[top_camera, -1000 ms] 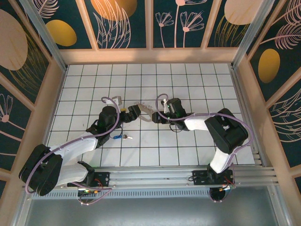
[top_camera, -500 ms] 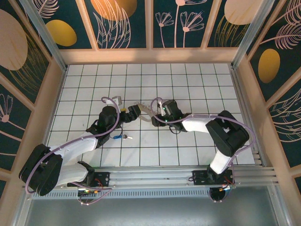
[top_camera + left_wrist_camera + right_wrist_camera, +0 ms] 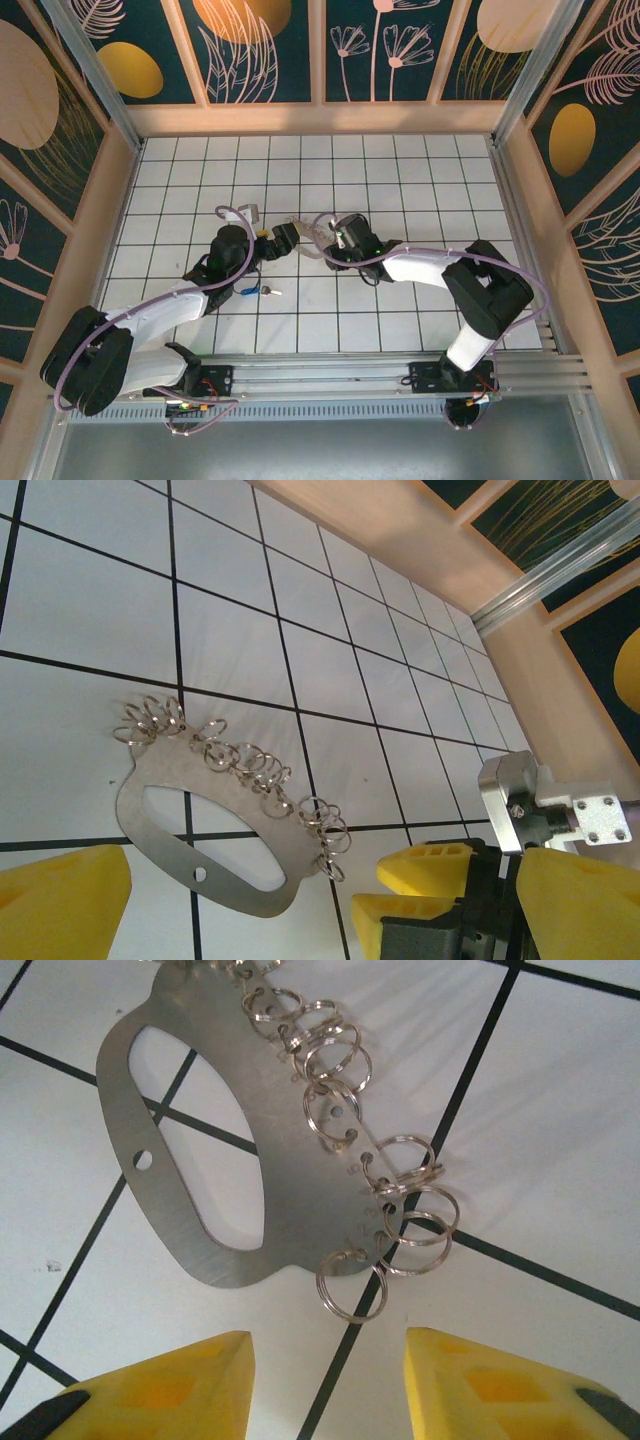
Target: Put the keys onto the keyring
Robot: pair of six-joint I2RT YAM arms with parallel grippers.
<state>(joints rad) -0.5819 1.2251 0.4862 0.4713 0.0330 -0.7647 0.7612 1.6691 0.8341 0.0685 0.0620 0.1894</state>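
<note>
Moved right gripper (image 3: 325, 1380) closer to keyring (image 3: 285, 1185), jaws narrowed but apart and empty; kept left gripper (image 3: 284, 239) spread wide alongside; left blue-headed key (image 3: 265, 291) lying apart on bench (image 3: 400, 180), unthreaded.

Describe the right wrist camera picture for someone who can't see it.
A flat silver metal plate with a row of split rings along one edge lies on white tiles, just beyond the right gripper, whose yellow fingers stand apart.

The keyring (image 3: 285, 1175) is silver, the key (image 3: 262, 291) blue at its head, the fingertips (image 3: 160, 1390) yellow, the floor (image 3: 400, 180) white with a black grid, and the far walls (image 3: 290, 60) dark teal with pale leaves and orange ovals.
</note>
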